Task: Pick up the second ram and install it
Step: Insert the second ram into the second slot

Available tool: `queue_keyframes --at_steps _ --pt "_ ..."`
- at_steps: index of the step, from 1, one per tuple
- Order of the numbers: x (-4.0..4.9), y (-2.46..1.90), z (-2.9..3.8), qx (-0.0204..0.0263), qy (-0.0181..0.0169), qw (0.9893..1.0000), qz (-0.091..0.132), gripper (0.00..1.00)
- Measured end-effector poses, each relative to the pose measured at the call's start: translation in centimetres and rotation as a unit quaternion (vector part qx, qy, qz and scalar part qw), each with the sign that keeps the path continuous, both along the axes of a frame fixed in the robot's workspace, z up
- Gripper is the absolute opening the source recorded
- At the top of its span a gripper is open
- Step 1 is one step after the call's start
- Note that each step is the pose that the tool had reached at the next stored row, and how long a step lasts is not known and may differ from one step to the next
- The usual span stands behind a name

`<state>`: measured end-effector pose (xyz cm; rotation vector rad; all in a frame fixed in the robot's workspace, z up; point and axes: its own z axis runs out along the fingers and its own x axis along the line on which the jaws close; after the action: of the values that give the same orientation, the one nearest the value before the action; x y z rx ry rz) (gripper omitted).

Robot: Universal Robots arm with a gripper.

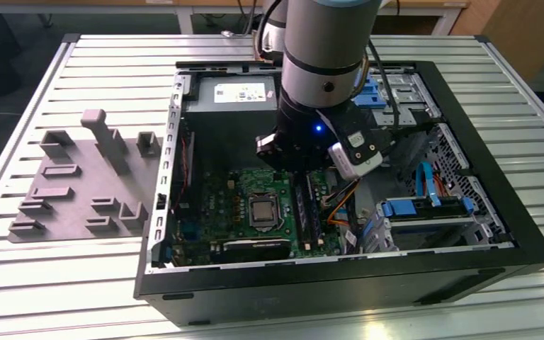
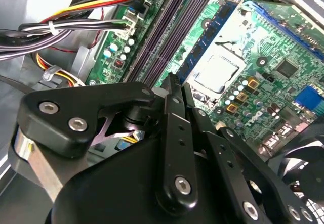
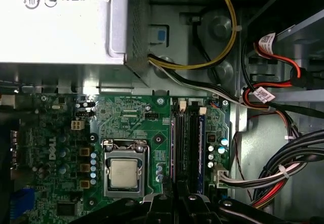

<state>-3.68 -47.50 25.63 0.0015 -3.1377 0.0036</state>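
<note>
I have the arm [image 1: 324, 64] reaching straight down into the open computer case [image 1: 348, 283], which lies on its side on the slatted tabletop [image 1: 83, 283]. The gripper [image 2: 174, 85] hangs low over the motherboard [image 1: 210, 205], directly above the bank of memory slots [image 3: 185, 148].

In both wrist views the jaws stand narrow, the two black fingers [image 2: 169, 113] nearly together. I cannot tell whether anything thin is pinched between them. In the first wrist view the gripper [image 3: 177, 196] lines up with one end of the slot bank.

A blue ram stick [image 3: 201, 153] stands upright in the slot on the cable side of the bank, and the dark slots beside it look bare. The second wrist view shows the same blue ram stick [image 2: 210, 29] running alongside the dark slots, on the side toward the processor socket [image 2: 215, 72]. I cannot say for certain that this is the second ram.

The processor socket [image 3: 124, 172] sits just beside the slots. The grey power supply [image 3: 61, 21] fills one end of the case. A bundle of black, red and yellow cables [image 3: 283, 173] runs along the far side of the slots.

In the exterior view, a drive bay with blue clips [image 1: 423, 207] lies toward the exterior view's right. A grey fixture block [image 1: 74, 184] rests on the tabletop at the exterior view's left, well apart from the arm.
</note>
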Motion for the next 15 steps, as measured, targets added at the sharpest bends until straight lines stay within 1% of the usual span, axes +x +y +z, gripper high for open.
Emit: queue_keyframes --at_steps 3,5,12,15 --pt "0.00 0.00 0.00 0.0000 0.0000 1.0000 0.000 0.14" --pt "0.01 0.01 -0.18 0.0002 -0.0001 1.0000 0.000 0.14" --pt "0.02 -0.02 -1.43 0.0005 0.0000 1.0000 0.000 0.14" --pt "0.02 -0.14 -1.94 0.0005 -0.0001 1.0000 0.000 0.14"
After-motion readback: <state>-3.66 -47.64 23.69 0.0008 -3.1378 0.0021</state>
